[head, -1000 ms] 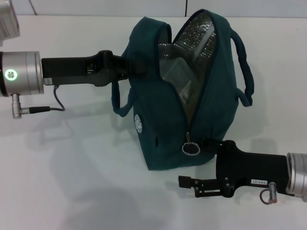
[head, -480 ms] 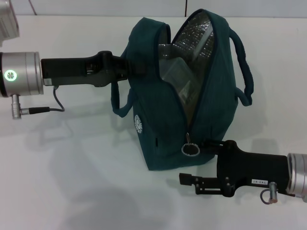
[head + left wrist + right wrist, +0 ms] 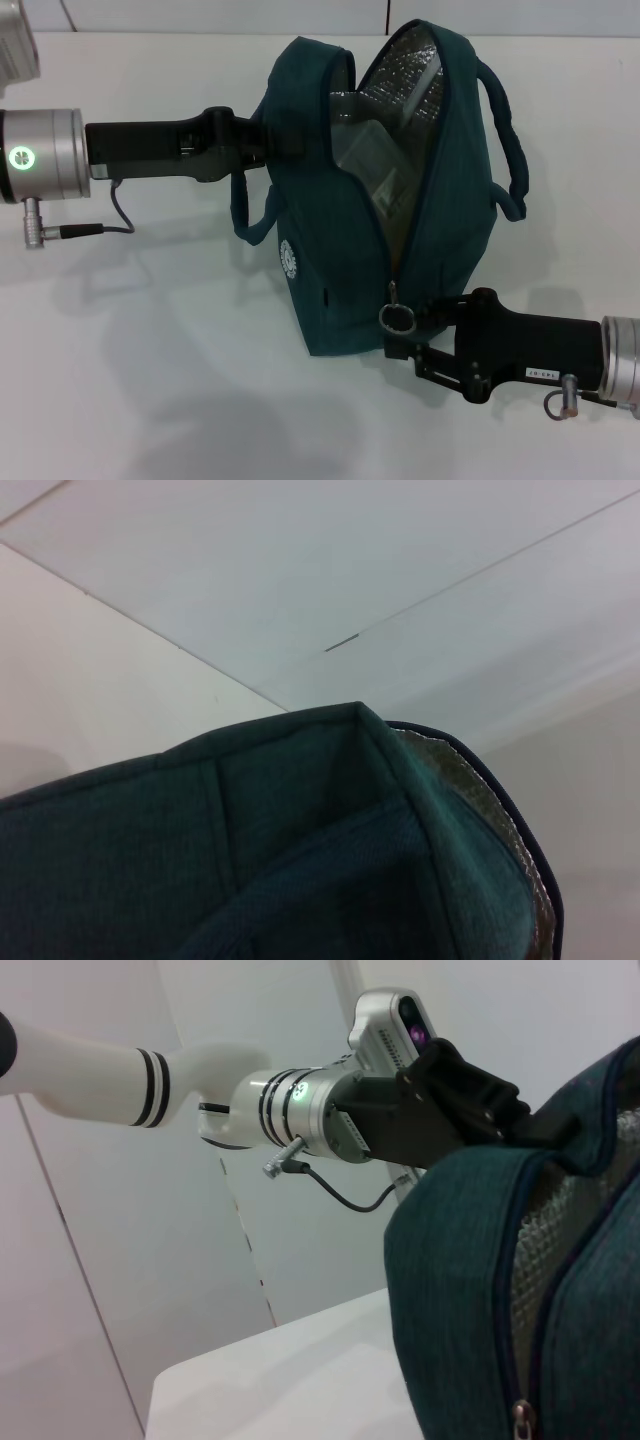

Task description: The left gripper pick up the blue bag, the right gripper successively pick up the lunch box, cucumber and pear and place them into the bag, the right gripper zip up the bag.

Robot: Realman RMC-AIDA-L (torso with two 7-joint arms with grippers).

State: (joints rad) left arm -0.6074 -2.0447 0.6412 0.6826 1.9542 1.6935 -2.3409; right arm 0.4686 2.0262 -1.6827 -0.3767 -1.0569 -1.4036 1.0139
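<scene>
My left gripper (image 3: 268, 145), a black two-fingered claw on a black arm with a silver cylindrical wrist, reaches in from the left and is clenched on the upper left edge of the blue bag (image 3: 330, 250), a large dark teal fabric tote with loop handles and silver foil lining. The bag stands on the white table (image 3: 150, 350), roughly in the middle of the scene, leaning a little to the right, its small round white logo (image 3: 290, 257) facing the near left. Its zipper is open along most of the top, so the foil shows at the far end. Inside the opening I can see the clear rectangular plastic lunch box (image 3: 372, 165), tilted against the lining. One loop handle (image 3: 507, 140) hangs off the right side, another droops on the left below my left gripper.

My right gripper (image 3: 405, 335), the matching black claw, comes in from the near right, low over the table, and sits right at the near end of the bag. The ring zipper pull (image 3: 397, 316) is just at its fingertips; I cannot tell whether the fingers have closed on it.

In the right wrist view the bag's teal fabric (image 3: 460, 1290) fills the near side, with the left arm clamped on the rim beyond.
</scene>
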